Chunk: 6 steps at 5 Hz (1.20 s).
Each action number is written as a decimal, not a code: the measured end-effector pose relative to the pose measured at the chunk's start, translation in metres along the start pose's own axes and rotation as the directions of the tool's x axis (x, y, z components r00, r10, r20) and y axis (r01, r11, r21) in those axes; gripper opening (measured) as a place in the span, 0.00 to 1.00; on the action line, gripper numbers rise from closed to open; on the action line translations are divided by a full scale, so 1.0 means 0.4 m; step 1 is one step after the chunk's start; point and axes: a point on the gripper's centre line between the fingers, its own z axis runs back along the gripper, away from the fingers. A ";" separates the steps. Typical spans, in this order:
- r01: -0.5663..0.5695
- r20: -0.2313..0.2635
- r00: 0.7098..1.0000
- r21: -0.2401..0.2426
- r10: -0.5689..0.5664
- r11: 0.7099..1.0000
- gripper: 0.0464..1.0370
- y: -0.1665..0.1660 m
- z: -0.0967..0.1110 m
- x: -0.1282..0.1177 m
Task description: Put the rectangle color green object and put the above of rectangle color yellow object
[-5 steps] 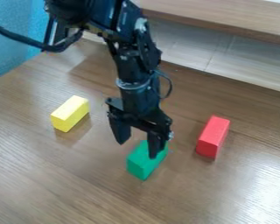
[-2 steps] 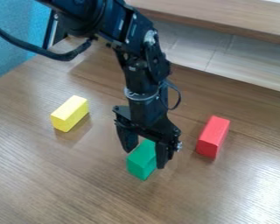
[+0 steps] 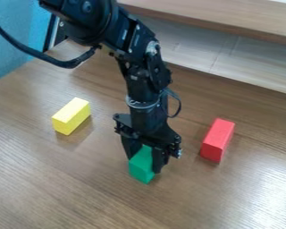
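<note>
The gripper (image 3: 144,163) hangs down over the middle of the table, its two fingers closed against opposite sides of the green block (image 3: 141,166). The green block's front end sticks out between the fingers, and its rear part is hidden behind the gripper. It is at table level; whether it touches the wood I cannot tell. To the left, apart from the gripper, the yellow rectangular block (image 3: 71,116) lies on the table.
A red block (image 3: 217,140) lies on the wooden table (image 3: 229,201) to the right of the gripper. Behind runs a raised wooden ledge (image 3: 229,20), and a blue surface (image 3: 13,58) stands at the upper left. A black cable hangs beside the arm.
The gripper has come down and shut on the green block, after standing open around it. The green block has turned and shifted slightly. The yellow and red blocks have stayed put.
</note>
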 end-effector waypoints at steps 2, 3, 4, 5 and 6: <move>-0.109 -0.006 0.994 -0.007 0.109 0.994 0.54 0.083 0.004 -0.004; -0.196 0.010 0.981 0.009 0.196 0.981 0.54 0.176 0.037 -0.010; -0.276 0.040 0.961 0.030 0.275 0.961 0.54 0.287 0.071 -0.007; -0.319 0.068 0.946 0.031 0.316 0.947 0.54 0.348 0.103 0.001; -0.355 0.080 0.932 0.007 0.353 0.935 0.54 0.381 0.124 0.003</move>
